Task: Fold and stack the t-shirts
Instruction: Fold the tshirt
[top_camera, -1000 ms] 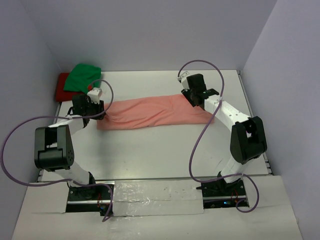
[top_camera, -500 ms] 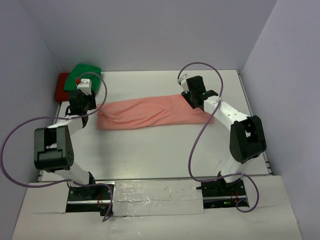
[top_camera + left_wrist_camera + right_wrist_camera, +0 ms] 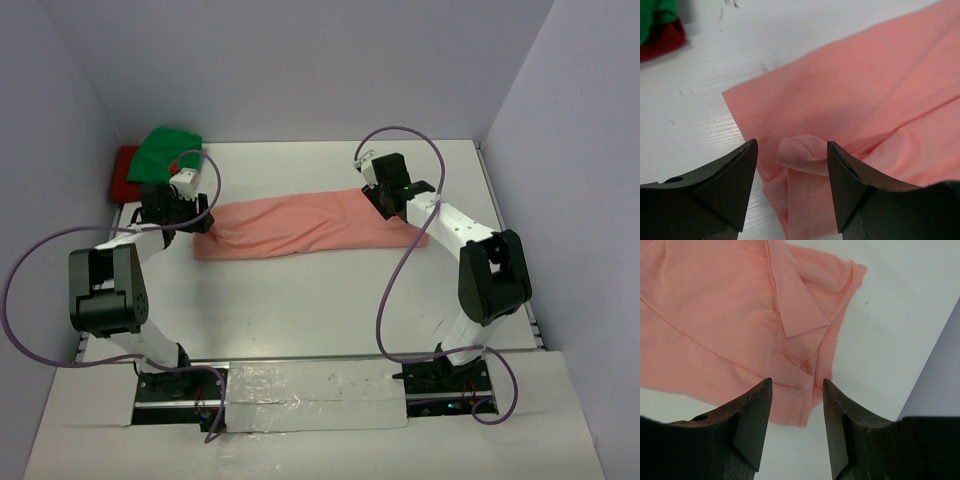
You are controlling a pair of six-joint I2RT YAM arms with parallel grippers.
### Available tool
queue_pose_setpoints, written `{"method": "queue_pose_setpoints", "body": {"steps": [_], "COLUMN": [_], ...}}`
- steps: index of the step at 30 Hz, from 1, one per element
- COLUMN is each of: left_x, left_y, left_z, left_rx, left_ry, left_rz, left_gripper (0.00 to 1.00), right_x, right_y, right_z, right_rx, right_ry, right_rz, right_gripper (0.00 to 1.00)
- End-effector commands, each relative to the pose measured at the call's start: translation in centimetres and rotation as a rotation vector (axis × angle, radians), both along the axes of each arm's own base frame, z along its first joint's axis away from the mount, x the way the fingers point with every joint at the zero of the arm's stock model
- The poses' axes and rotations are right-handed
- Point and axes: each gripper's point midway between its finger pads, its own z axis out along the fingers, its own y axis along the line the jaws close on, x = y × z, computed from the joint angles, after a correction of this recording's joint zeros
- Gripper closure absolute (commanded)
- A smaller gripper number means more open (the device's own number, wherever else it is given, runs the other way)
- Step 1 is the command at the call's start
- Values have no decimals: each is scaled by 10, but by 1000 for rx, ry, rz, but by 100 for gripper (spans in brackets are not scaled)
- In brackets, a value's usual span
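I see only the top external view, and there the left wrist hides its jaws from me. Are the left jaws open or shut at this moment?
Observer: The left jaws are open. In the left wrist view they stand apart, with nothing gripped.
Operator: What lies between them?
Observer: A small rolled fold of the salmon-pink t-shirt, close to one corner of the cloth.
Operator: And the right jaws?
Observer: Open too. In the right wrist view they are above the shirt's other end, where a loose flap lies folded over the cloth.
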Motion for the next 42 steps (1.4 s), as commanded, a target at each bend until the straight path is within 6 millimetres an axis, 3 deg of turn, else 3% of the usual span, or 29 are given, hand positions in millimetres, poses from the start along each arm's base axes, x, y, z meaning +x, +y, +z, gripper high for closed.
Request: {"method": "queue_pose_setpoints", "body": {"steps": [1,9,14,17,21,25,29,32,39,42], "left_x": [1,-2,-6,-4,1,9,-4,-21,-65,-58], "left_y": [-12,-13,1,22,56,78,83,77,39,32], "left_z": [5,0,7,25,56,88,72,48,7,13], "left_rx": [-64,-66,77,226,483,563,586,577,607,640], "left_ry": [38,84,82,54,-18,-51,14,49,20,-34], "left_rz": [-72,-96,-157,-169,-311,-414,-545,-620,-862,-886], "left_gripper": [34,40,48,42,25,13,11,12,16,16], "right_x": [4,1,-1,-1,0,0,-5,-6,-3,2], "right_y": [-2,-3,-5,-5,-4,-5,-7,-9,-13,-13], "right_z": [4,-1,-4,-5,-9,-13,-18,-19,-26,-24], "right_rx": [15,10,-1,-5,-8,-15,-25,-36,-75,-82], "right_ry": [-10,-4,0,4,17,28,42,43,74,69], "right_rz": [-16,-16,-18,-17,-17,-19,-21,-26,-35,-45], "right_gripper": [48,48,48,48,48,48,48,48,48,48]}}
